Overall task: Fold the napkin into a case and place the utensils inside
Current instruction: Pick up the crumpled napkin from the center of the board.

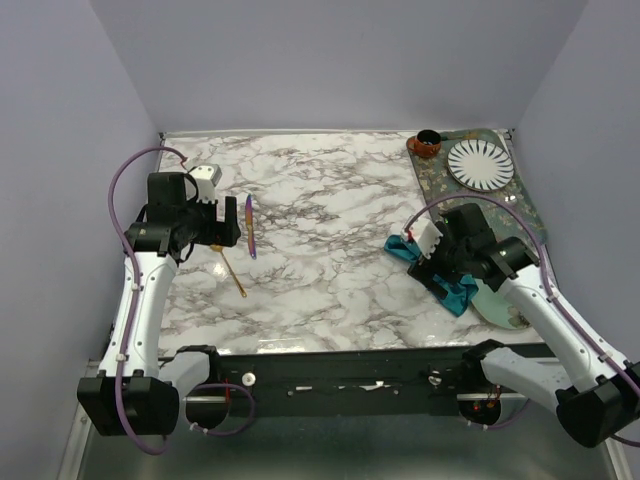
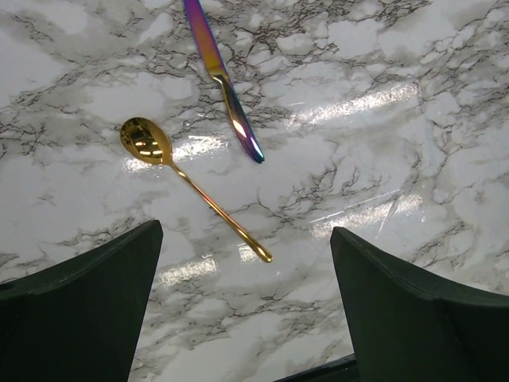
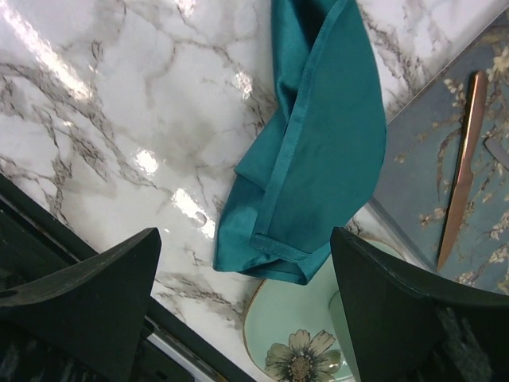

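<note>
the soft teal cloth napkin (image 3: 318, 143) lies bunched in a long crumpled heap near the right edge of the bench (image 1: 330, 250). its near end is draped over the rim of the pale green flowered saucer (image 3: 274, 318), just beside the blue floral mat (image 3: 421, 143). my right fingers (image 3: 79, 310) hang wide apart above it, holding nothing.

my worry is that a pinch here takes a folded edge rather than a true corner. then the cloth drags out twisted instead of flat. a pull could also tug the saucer along or sweep the copper-pink stick (image 3: 461, 175) off the mat.

the thin gold round-bowled spoon (image 2: 191, 191) and the iridescent purple-rainbow utensil (image 2: 223, 79) lie close together but not touching near the left edge, well apart from the napkin. my left fingers (image 2: 79, 310) are wide and empty over them. both utensils lie flat on glossy marble, so i judge closing fingers may skate off them or flick one away.
</note>
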You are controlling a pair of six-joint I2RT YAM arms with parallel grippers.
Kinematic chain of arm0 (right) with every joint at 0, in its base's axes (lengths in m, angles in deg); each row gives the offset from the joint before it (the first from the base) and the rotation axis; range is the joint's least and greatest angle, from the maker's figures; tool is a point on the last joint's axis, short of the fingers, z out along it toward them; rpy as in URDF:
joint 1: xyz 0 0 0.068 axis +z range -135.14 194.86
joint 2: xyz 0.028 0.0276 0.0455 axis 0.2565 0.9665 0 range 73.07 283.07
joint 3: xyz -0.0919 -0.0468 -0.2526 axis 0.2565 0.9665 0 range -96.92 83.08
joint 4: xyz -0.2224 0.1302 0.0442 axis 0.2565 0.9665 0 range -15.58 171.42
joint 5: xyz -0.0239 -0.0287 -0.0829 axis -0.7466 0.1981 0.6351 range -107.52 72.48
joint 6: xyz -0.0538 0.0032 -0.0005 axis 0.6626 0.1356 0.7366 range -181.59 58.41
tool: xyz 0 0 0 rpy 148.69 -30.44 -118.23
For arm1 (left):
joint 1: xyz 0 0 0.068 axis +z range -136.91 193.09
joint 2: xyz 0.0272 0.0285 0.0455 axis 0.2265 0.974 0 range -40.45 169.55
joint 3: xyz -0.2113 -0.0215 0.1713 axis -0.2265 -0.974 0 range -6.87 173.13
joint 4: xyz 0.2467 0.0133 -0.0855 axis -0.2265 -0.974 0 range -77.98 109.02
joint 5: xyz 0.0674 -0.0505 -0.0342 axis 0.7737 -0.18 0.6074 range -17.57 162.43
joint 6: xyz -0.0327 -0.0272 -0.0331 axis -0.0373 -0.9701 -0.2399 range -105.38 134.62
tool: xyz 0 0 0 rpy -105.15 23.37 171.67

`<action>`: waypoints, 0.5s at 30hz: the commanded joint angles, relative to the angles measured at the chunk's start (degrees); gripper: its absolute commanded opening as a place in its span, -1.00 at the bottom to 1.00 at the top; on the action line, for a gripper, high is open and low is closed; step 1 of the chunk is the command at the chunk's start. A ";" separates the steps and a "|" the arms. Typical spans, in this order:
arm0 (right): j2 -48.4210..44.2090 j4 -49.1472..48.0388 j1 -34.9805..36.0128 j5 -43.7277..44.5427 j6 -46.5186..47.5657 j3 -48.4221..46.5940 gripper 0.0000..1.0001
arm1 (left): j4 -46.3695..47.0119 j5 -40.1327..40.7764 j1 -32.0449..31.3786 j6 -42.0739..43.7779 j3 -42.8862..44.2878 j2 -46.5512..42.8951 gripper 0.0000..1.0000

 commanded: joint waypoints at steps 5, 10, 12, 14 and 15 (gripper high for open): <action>1.08 -6.64 8.01 18.69 3.83 8.16 0.78 | 1.30 1.16 -1.66 0.50 -0.62 1.14 0.97; 0.56 -10.42 9.86 23.96 6.81 11.69 0.74 | 1.13 1.24 -1.77 0.50 -0.36 1.94 0.97; 0.38 -11.56 10.04 25.28 7.35 12.83 0.70 | 1.13 1.16 -1.85 0.42 -0.44 2.20 0.97; 0.03 -12.09 10.30 26.60 7.96 13.27 0.61 | 1.30 1.07 -1.85 0.33 -0.53 2.46 0.98; -0.06 -12.70 10.30 27.04 8.05 13.45 0.59 | 1.48 1.16 -1.85 0.33 -0.53 2.55 0.97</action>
